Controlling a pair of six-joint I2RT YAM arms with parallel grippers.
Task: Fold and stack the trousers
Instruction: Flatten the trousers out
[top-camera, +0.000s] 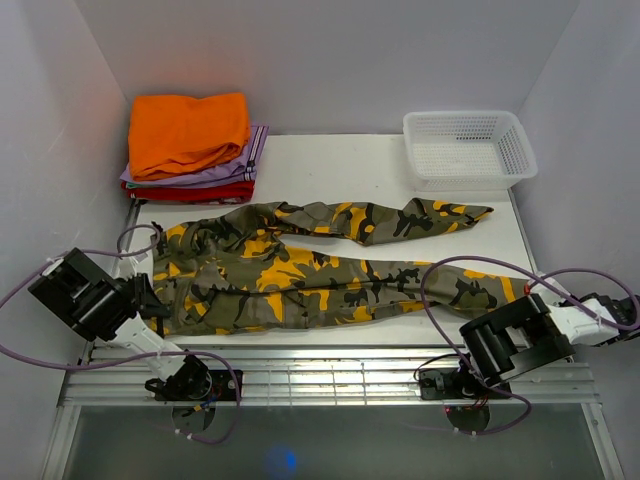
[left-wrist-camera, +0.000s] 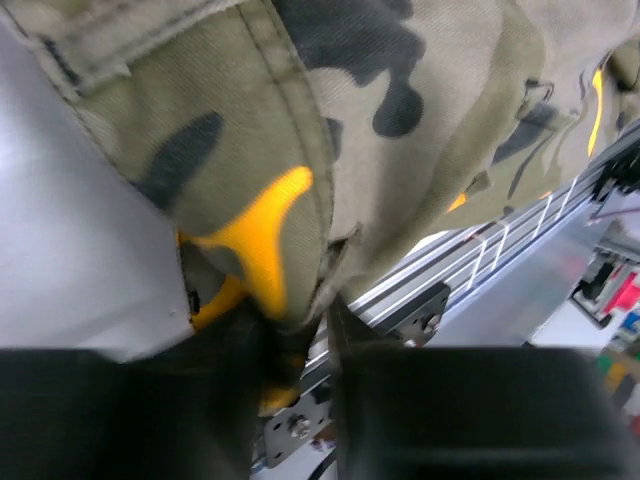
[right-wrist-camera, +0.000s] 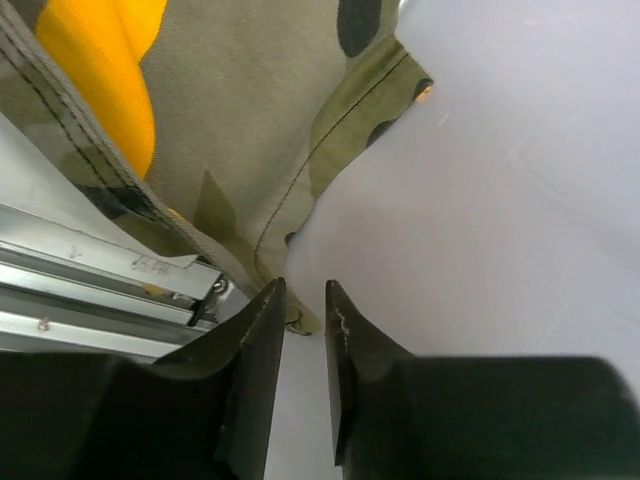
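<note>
The camouflage trousers (top-camera: 320, 270) lie spread across the table, waist at the left and legs running right. My left gripper (top-camera: 155, 297) is at the waist's near left corner. In the left wrist view the gripper (left-wrist-camera: 300, 330) is closing on the trousers (left-wrist-camera: 350, 120), with cloth between the dark fingers. My right gripper (top-camera: 522, 303) is at the near leg's hem on the right. In the right wrist view the gripper (right-wrist-camera: 305, 290) is open by a narrow gap, and the hem corner of the trousers (right-wrist-camera: 230, 120) lies just at the fingertips.
A plain orange folded garment (top-camera: 190, 130) tops a lilac and red folded pile (top-camera: 240, 172) at the back left. A white mesh basket (top-camera: 465, 150) stands at the back right. An aluminium rail (top-camera: 330, 365) runs along the near table edge.
</note>
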